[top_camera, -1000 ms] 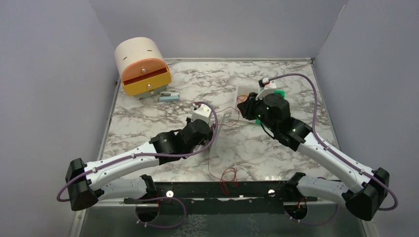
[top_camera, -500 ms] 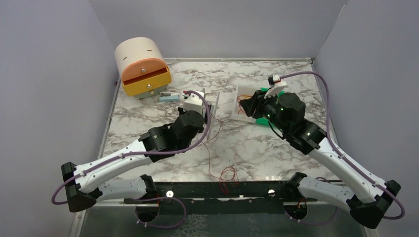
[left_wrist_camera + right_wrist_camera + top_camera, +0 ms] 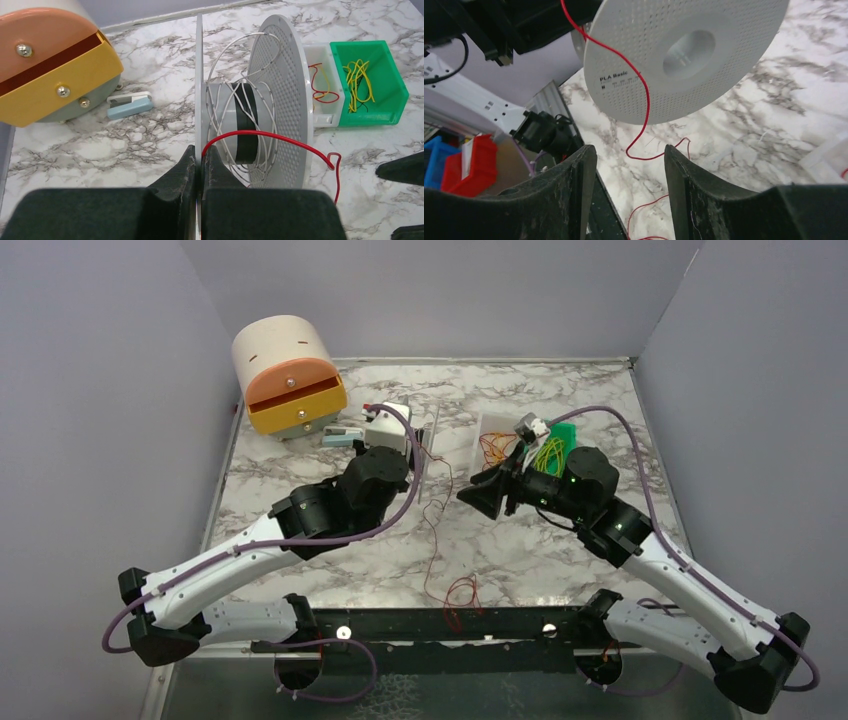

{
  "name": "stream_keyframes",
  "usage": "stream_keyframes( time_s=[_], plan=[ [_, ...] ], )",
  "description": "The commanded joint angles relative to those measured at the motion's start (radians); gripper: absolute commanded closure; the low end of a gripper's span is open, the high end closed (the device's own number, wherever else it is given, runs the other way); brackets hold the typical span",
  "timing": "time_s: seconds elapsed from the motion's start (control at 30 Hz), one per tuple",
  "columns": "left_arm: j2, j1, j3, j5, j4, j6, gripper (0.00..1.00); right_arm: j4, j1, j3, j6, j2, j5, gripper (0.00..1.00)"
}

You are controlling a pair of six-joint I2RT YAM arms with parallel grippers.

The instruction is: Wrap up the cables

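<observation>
A pale grey plastic spool (image 3: 280, 95) is held on edge, with white wire and a black band on its hub. My left gripper (image 3: 201, 159) is shut on the spool's near flange; a thin red cable (image 3: 270, 136) comes out at its fingertips and arches over the hub. In the top view the left gripper (image 3: 420, 468) holds the spool (image 3: 437, 445) upright, and the cable (image 3: 432, 540) trails down to a tangle (image 3: 460, 595) at the near edge. My right gripper (image 3: 470, 495) is open and empty, facing the spool's outer flange (image 3: 684, 55); the cable (image 3: 644, 115) hangs before it, above the right gripper (image 3: 629, 200).
A white bin (image 3: 322, 85) with red and orange wires and a green bin (image 3: 370, 85) with yellow-green wires stand right of the spool. An orange and yellow drawer unit (image 3: 290, 380) and a small blue-white object (image 3: 342, 435) are at the far left. A black rail (image 3: 450, 625) lines the near edge.
My left gripper has lifted the spool higher. My right gripper has left the white bin and turned toward the spool, uncovering the green bin.
</observation>
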Motion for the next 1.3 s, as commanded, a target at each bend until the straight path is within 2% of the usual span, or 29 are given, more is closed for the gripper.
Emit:
stream_keyframes(
  time_s=[0.0,0.27,0.43,0.5,0.63,0.93,1.17,1.27],
  plan=[
    [-0.005,-0.003,0.065,-0.049,-0.006,0.003,1.0,0.136,0.0,-0.067,0.057,0.03,-0.152,0.43],
    [0.017,-0.003,0.084,-0.032,-0.061,-0.024,1.0,0.317,0.003,-0.105,0.142,0.174,-0.198,0.41],
    [0.019,-0.003,0.092,-0.022,-0.077,-0.038,1.0,0.345,0.005,-0.081,0.153,0.256,-0.14,0.43],
    [0.016,-0.003,0.094,-0.016,-0.088,-0.045,1.0,0.343,0.006,-0.076,0.142,0.267,-0.091,0.5],
    [0.001,-0.003,0.086,0.011,-0.123,-0.072,1.0,0.316,0.006,-0.07,0.1,0.246,0.056,0.56],
    [-0.031,-0.003,0.062,0.122,-0.211,-0.101,1.0,0.245,0.005,-0.016,-0.063,0.177,0.428,0.59],
    [-0.097,-0.003,0.032,0.245,-0.216,-0.091,1.0,0.296,0.006,-0.015,-0.153,0.181,0.584,0.63],
    [-0.12,-0.003,0.018,0.295,-0.215,-0.065,1.0,0.329,0.006,-0.013,-0.167,0.197,0.606,0.65]
  ],
)
